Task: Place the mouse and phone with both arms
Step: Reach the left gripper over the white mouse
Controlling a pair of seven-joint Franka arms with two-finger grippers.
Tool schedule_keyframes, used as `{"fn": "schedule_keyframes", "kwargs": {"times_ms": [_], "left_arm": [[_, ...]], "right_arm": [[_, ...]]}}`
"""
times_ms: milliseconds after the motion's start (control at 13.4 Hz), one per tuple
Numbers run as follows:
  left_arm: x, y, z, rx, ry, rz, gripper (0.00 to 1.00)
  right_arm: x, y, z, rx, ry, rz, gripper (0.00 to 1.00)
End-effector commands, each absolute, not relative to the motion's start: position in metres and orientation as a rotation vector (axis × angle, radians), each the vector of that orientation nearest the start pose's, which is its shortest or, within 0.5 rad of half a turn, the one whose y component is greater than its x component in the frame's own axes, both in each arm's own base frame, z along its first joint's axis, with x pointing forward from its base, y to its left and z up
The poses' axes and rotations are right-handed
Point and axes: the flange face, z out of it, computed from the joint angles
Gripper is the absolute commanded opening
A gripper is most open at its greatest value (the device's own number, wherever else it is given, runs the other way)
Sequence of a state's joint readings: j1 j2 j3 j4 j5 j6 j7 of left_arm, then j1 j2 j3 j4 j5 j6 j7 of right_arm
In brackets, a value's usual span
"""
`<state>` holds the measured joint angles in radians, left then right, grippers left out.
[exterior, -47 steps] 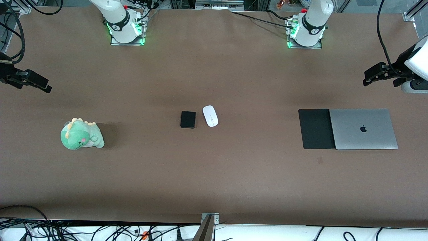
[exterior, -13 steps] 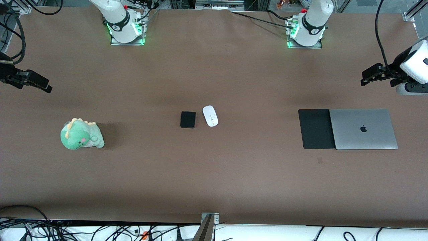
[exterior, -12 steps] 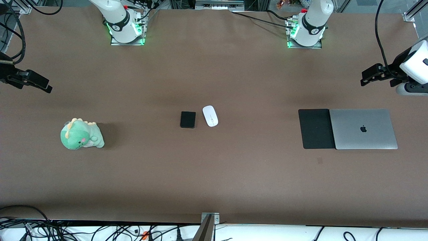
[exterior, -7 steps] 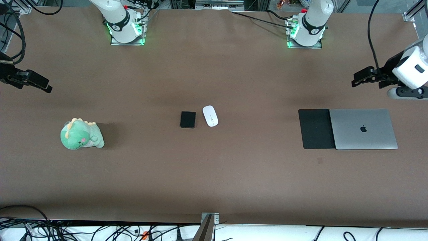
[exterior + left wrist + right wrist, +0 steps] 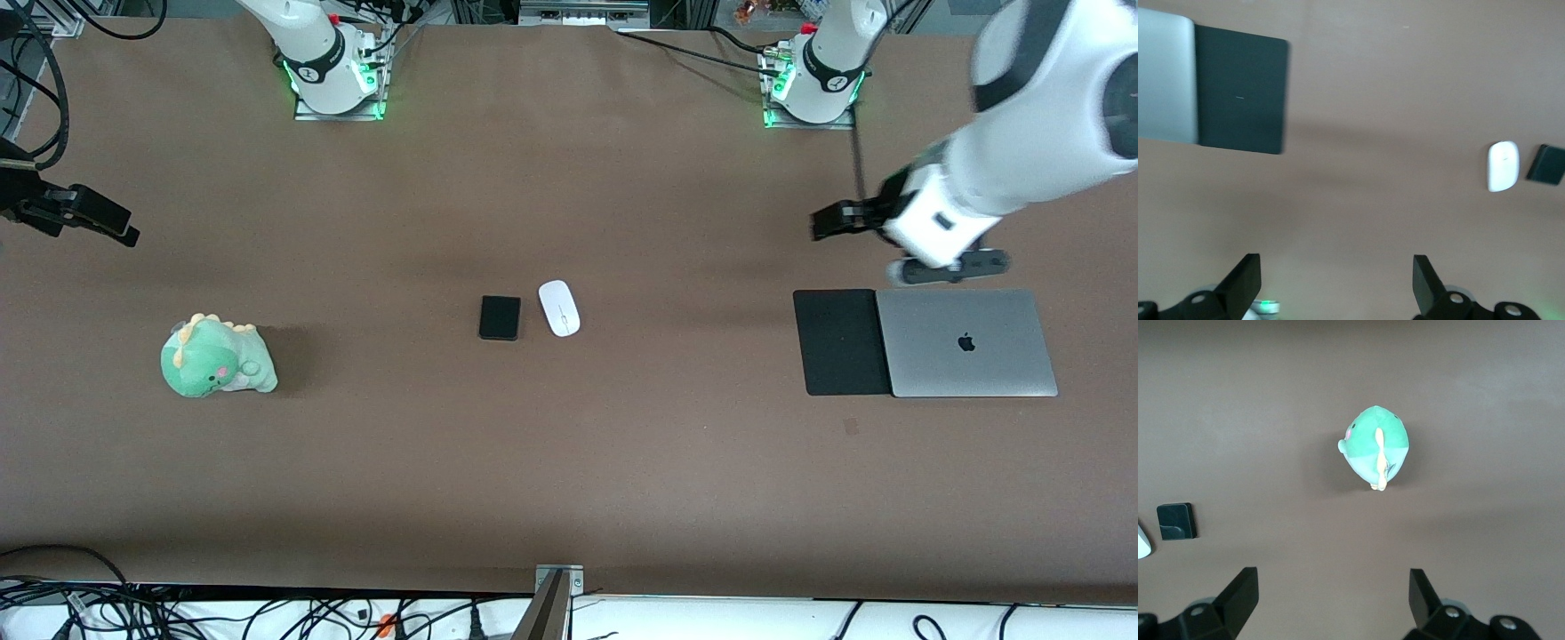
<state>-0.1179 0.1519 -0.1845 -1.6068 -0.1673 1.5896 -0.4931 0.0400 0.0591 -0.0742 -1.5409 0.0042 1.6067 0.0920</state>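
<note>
Currently approach step | left gripper [image 5: 822, 222] upper right, spread wide, empty | right gripper [image 5: 124, 233] upper left, waiting, equally spread, empty | next: reach mouse [image 5: 559, 308] and phone [image 5: 500, 317] at centre

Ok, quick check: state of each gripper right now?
Left gripper: open, holding nothing, over bare table near the mouse pad.
Right gripper: open, holding nothing, waiting at the right arm's end of the table.

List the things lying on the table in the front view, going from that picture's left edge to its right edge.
Plush dinosaur → phone → mouse → mouse pad → laptop.
</note>
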Motion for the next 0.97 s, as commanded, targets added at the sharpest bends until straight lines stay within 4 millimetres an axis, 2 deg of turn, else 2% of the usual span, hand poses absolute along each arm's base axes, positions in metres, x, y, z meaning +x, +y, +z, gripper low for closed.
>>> {"fn": "schedule_keyframes", "kwargs": {"times_ms": [0,298,670,819,894], "left_arm": [[0.566,-0.25,0.495,-3.223,-0.471,0.366,1.0],[0.548,-0.346,0.448,-3.201,-0.575,0.321,1.0],[0.541,-0.464,0.356,-3.08,-0.762,0.273,1.0],[0.531,-0.5,0.32,-3.039,-0.742,0.208,1.0],[0.53,-0.511,0.304,-3.033,-0.764,0.202,1.0]], "right_arm": [[0.576,-0.019,0.613,-3.133,0.164,-0.007,1.0],[0.576,-0.019,0.613,-3.134,0.156,-0.007,1.0],[0.576,-0.013,0.612,-3.136,0.118,-0.005,1.0],[0.576,-0.012,0.613,-3.136,0.08,-0.007,1.0],[0.576,-0.013,0.613,-3.138,0.079,-0.005,1.0]]}}
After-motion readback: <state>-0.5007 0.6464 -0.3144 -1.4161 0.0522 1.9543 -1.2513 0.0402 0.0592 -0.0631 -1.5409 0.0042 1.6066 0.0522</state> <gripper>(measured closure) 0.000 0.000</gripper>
